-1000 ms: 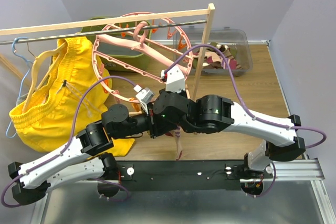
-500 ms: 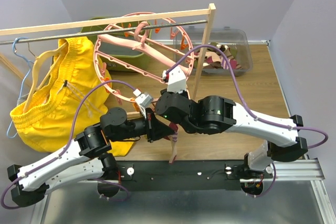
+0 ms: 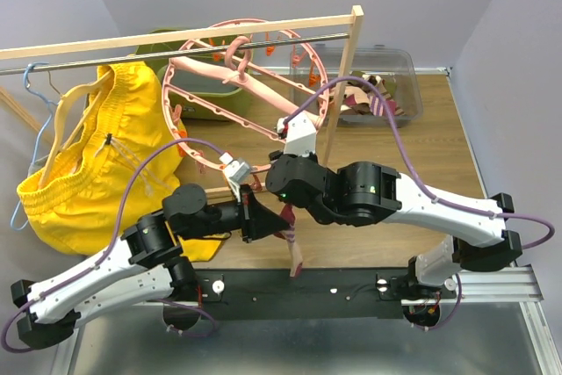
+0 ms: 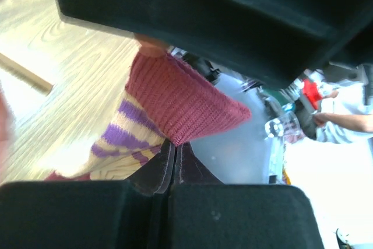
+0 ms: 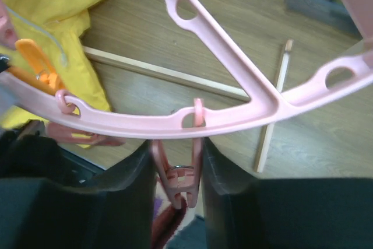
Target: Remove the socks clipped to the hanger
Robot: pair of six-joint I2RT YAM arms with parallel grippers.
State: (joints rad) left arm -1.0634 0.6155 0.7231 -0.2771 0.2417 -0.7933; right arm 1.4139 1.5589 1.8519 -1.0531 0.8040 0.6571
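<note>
The pink round hanger hangs tilted from the rod; its rim and spokes fill the right wrist view. A pinkish-beige sock with purple stripes and a maroon cuff hangs below its near rim. My left gripper is shut on the cuff's tip, jaws pressed together. My right gripper is partly open around a pink clip under the rim, one finger on each side. The clip's tip sits on the maroon cuff. No other sock on the hanger shows.
Big yellow shorts hang at the left on a beige hanger. A wooden rack post stands behind the arms. A clear bin with socks sits at the back right. Orange clips hang on the rim.
My left gripper has moved toward the near edge with the sock's cuff in it. My right gripper has shifted slightly right with the rim. The hanger has swung a little.
</note>
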